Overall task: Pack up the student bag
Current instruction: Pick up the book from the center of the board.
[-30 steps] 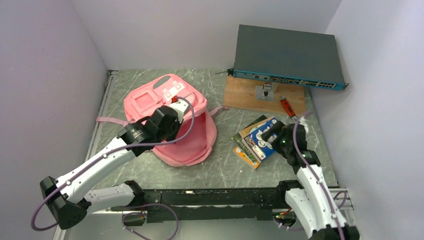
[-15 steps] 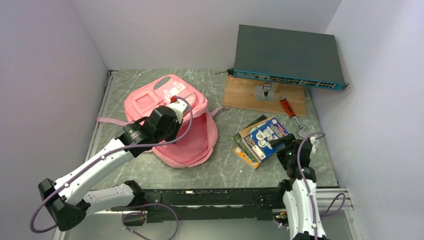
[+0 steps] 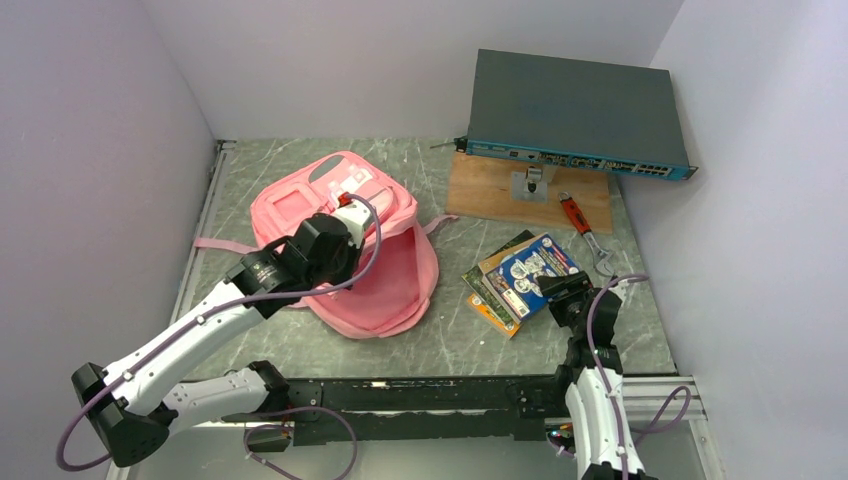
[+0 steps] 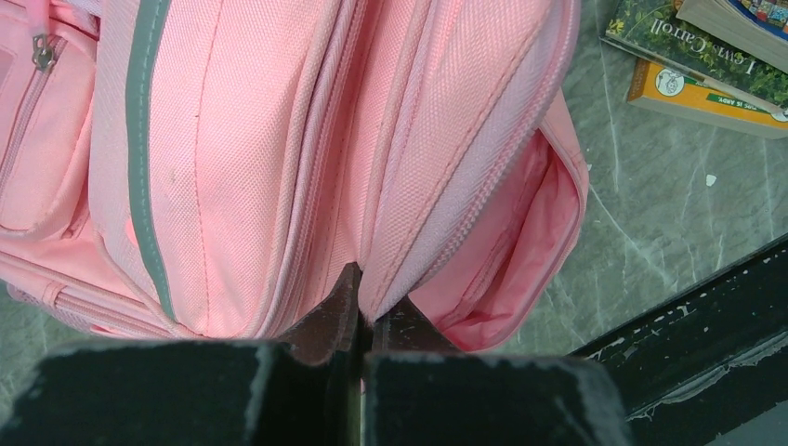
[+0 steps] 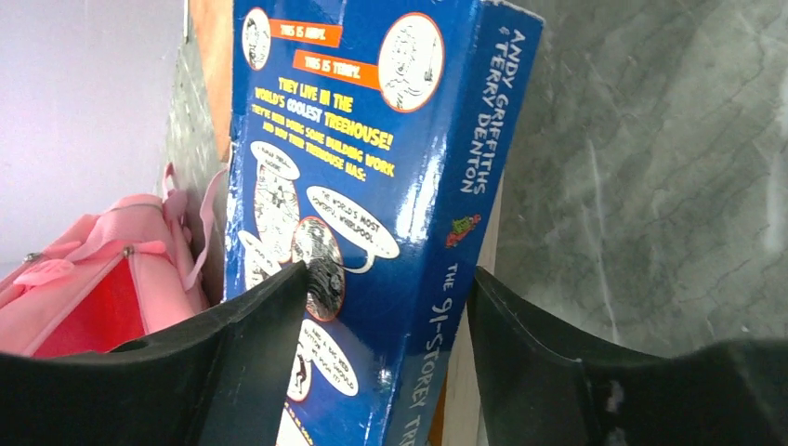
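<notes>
Student bag (image 3: 395, 285): soft pink backpack, lying front-up on the counter's (image 3: 440, 335) left half. Grey-trimmed front pockets (image 3: 290, 205) are facing upward, small white tag (image 3: 342, 184) beside them. Main zip mouth is gaping rightward, lining showing, its rim being pinched by the left pincer (image 4: 358, 302). One strap (image 3: 215, 242) is trailing leftward.

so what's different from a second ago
The right gripper lowered onto the book stack's edge and now straddles the blue book; whether it grips yet is unclear. The left gripper stays shut on the student bag, which lies much as before.
</notes>
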{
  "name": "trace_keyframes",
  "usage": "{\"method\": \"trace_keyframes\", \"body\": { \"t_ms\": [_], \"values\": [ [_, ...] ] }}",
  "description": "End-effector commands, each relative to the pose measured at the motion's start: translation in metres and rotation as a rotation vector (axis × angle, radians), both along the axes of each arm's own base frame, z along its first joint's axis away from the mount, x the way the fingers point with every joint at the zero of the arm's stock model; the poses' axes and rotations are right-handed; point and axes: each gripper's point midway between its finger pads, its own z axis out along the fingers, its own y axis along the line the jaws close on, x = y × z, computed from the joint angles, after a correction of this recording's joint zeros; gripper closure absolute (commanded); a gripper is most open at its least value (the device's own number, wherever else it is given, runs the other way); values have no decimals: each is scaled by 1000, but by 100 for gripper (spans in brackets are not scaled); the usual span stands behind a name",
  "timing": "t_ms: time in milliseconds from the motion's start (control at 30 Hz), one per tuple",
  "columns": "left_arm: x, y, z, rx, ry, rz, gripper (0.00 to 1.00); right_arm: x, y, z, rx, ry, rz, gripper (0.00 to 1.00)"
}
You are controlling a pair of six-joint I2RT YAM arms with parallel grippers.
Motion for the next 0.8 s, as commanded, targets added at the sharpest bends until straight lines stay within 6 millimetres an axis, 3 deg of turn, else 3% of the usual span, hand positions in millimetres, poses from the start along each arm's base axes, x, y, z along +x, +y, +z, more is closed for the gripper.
{"method": "trace_keyframes", "body": {
  "t_ms": [0, 167, 233, 433, 567, 767],
  "values": [
    [10, -22, 42, -183, -113, -11, 100, 13, -9, 25, -68, -69, -3, 40],
    [10, -22, 42, -184, -110, -13, 100, 12, -5, 27, -57, -54, 15, 79],
    [10, -21, 42, -179, -115, -7, 100, 12, -6, 33, -77, -41, 23, 91],
    [13, -16, 46, -173, -134, 15, 100, 14, -6, 70, -156, -43, 86, 100],
    [15, -11, 50, -176, -153, 47, 100, 19, 15, 102, -174, -113, 246, 100],
    [17, -6, 50, -188, -161, 90, 100, 21, 55, 130, -124, -173, 491, 100]
  ]
}}
